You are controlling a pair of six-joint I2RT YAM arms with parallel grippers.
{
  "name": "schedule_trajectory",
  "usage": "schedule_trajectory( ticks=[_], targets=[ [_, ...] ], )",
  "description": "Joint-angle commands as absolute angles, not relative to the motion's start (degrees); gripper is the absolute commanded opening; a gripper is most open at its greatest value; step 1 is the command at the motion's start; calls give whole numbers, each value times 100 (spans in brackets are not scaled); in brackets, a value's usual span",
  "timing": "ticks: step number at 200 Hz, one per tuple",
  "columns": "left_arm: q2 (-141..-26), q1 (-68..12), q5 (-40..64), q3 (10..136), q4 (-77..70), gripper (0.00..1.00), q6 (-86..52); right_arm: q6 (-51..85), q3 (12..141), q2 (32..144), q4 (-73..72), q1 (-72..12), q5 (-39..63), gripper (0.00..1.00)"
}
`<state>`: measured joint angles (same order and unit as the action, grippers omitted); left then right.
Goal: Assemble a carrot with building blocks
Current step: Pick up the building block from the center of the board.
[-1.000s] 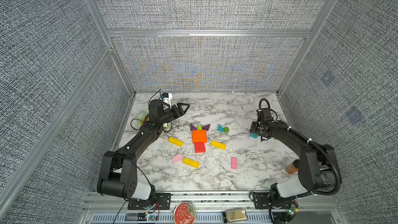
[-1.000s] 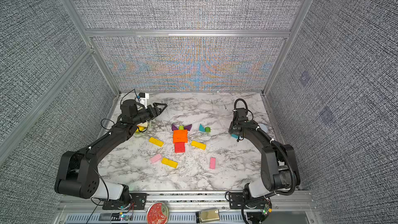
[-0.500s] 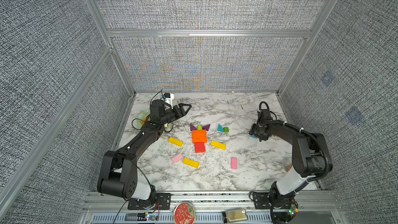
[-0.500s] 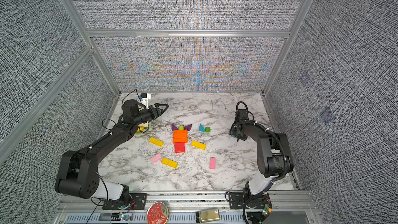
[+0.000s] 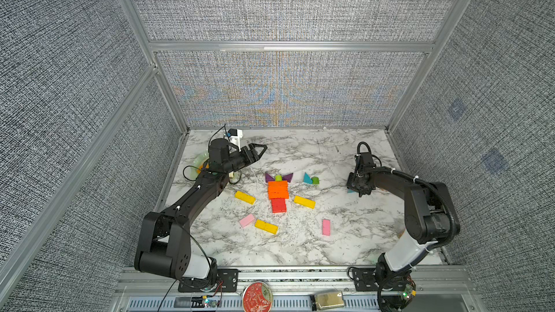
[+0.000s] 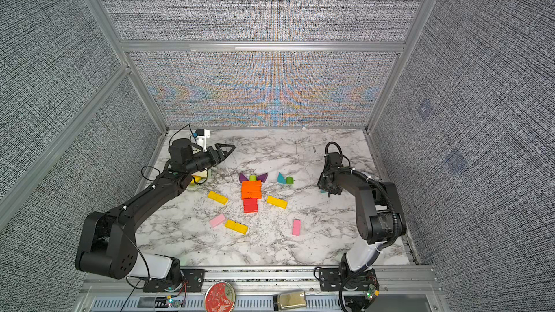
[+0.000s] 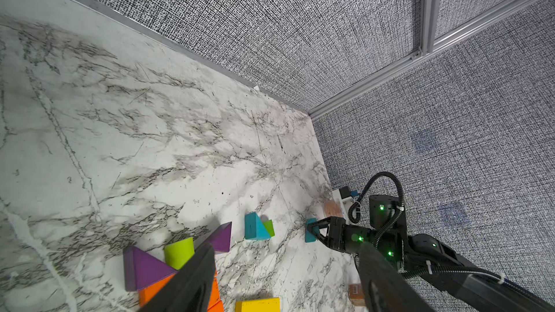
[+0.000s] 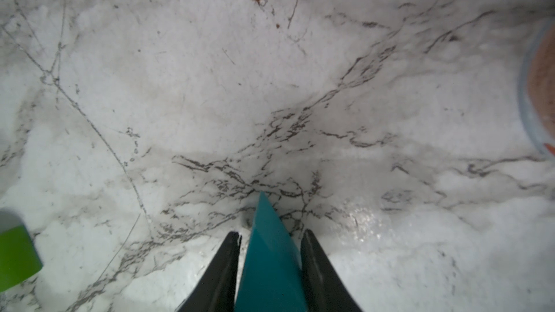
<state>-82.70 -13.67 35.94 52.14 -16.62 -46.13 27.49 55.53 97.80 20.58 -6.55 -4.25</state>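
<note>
Right gripper (image 8: 270,233): the jaws are being pressed in on both flanks of a teal triangle (image 8: 270,268), whose tip is sticking out past the fingertips. A second ago they were standing much wider.
Right arm: the elbow is being carried higher than a second ago, while the gripper has been lowered to just over the table.
Held triangle: it is being kept low at the marble table (image 5: 300,250), towards its right edge and well apart from the other blocks. Whether it is touching the table cannot be told.
Left gripper (image 5: 265,147): the fingers are being held wide apart with nothing between them, over the far left of the table, much as before.
Counts, nothing else moved: teal triangles two, the free one touching a green stub (image 5: 315,180); green stubs two; purple triangles (image 5: 269,177) two, flanking the second stub; yellow bars (image 5: 244,198) three; pink bars (image 5: 326,227) two.
Column: orange bars (image 5: 277,189) are being shown directly above red bars (image 5: 278,205). The number in each cannot be told.
</note>
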Motion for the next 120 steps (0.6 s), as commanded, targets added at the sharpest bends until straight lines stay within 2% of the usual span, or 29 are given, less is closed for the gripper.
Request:
schedule_trajectory(
  ticks=[1, 52, 120],
  targets=[
    [-8225, -1362, 3608, 5217, -1813, 77, -4562, 2844, 5552, 9730, 2109, -746, -542, 34],
    [-8207, -1362, 3577, 5226, -1789, 77, -4535, 2898, 5493, 9619, 2088, -916, -563, 30],
    [-8218, -1355, 3485, 5253, -1678, 77, -4437, 3125, 5843, 9701, 1994, -1508, -514, 29]
  ],
)
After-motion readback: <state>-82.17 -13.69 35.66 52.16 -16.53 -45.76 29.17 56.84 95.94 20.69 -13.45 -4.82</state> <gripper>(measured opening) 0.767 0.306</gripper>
